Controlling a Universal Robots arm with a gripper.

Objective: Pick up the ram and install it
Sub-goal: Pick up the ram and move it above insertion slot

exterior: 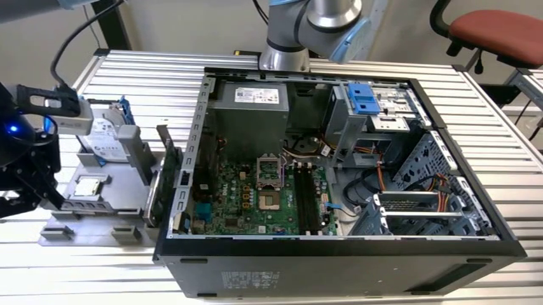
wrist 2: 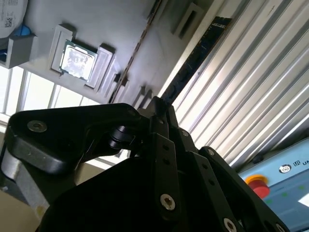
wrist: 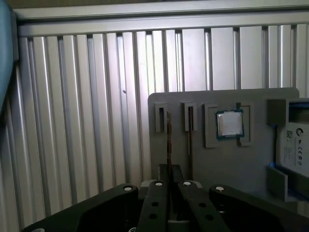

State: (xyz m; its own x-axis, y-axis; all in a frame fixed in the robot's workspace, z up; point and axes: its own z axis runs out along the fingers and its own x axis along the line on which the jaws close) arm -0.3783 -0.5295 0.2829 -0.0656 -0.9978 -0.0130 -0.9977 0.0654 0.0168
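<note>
My black gripper [exterior: 38, 190] is at the exterior view's far left, over the ribbed table beside the grey parts holder [exterior: 93, 219]. In the second wrist view its fingers [wrist 2: 161, 125] are pressed together on one end of the ram [wrist 2: 198, 58]. The ram is a thin dark stick that reaches away from the fingertips above the table ribs. In the first wrist view the gripper [wrist: 170, 170] hangs over the near edge of the grey holder [wrist: 217, 159]. The motherboard's long black slots [exterior: 306, 197] lie inside the open computer case [exterior: 339, 248], well away from the gripper.
The holder carries a square processor chip [exterior: 88, 187] [wrist: 229, 124] and a silver hard drive [exterior: 102, 133] in a blue frame. A green expansion card [exterior: 165, 171] stands between holder and case. A red stop button [wrist 2: 256, 186] and a red chair [exterior: 496, 28] are off to the sides.
</note>
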